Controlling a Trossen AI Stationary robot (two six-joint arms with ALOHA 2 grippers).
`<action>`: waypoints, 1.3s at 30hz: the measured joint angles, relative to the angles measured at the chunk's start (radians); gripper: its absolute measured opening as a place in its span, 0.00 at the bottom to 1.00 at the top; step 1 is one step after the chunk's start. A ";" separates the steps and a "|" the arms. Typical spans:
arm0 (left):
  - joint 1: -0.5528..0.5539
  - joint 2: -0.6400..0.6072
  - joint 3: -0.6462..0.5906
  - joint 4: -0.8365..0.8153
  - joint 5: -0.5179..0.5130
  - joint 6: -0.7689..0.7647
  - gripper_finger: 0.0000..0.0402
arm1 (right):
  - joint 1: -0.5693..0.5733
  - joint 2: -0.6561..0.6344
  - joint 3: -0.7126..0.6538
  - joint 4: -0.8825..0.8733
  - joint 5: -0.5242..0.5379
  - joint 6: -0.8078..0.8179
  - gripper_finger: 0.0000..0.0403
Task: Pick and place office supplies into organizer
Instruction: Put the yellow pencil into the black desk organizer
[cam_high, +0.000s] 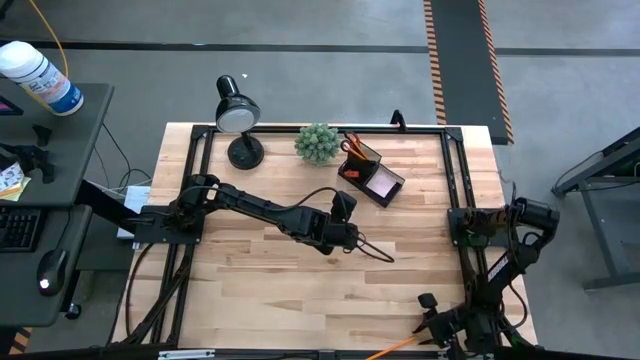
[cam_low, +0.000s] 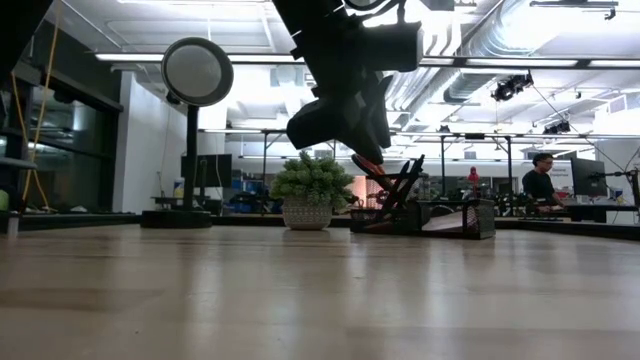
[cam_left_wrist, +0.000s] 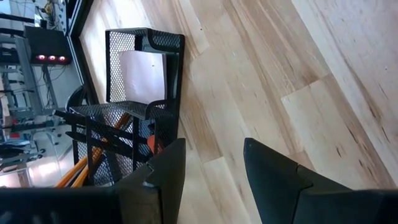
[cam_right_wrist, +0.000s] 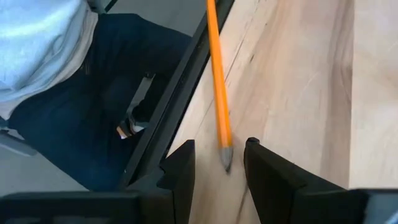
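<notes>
The black mesh organizer (cam_high: 370, 172) stands at the table's far middle. Orange-handled scissors and pencils (cam_high: 352, 148) stick up out of its cup, and a pink sticky-note pad (cam_left_wrist: 142, 74) lies in its tray. My left gripper (cam_left_wrist: 214, 174) hangs open above the table's middle (cam_high: 357, 240), a little to the near side of the organizer, with nothing between its fingers. One orange pencil (cam_right_wrist: 219, 93) lies slanting across the table's near edge (cam_high: 395, 347). My right gripper (cam_right_wrist: 217, 165) is open there (cam_high: 430, 330). Its fingers stand on either side of the pencil's dark tip (cam_right_wrist: 226, 158) without touching it.
A black desk lamp (cam_high: 238, 112) and a green plant ball (cam_high: 317, 143) stand at the far edge, left of the organizer. A black frame rail (cam_right_wrist: 180, 87) runs along the near edge. A person in dark trousers (cam_right_wrist: 81, 112) is just beyond it. Bare wood (cam_high: 280, 290) lies in the middle.
</notes>
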 joint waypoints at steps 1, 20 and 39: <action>0.000 0.000 0.000 0.000 0.000 -0.005 0.37 | 0.000 0.000 0.000 -0.001 0.003 0.000 0.32; 0.000 0.000 0.000 0.000 0.000 -0.009 0.37 | -0.036 -0.001 0.001 -0.023 -0.056 -0.011 0.28; 0.000 0.000 0.000 0.000 -0.001 -0.010 0.37 | -0.078 0.001 0.000 -0.040 -0.062 -0.085 0.01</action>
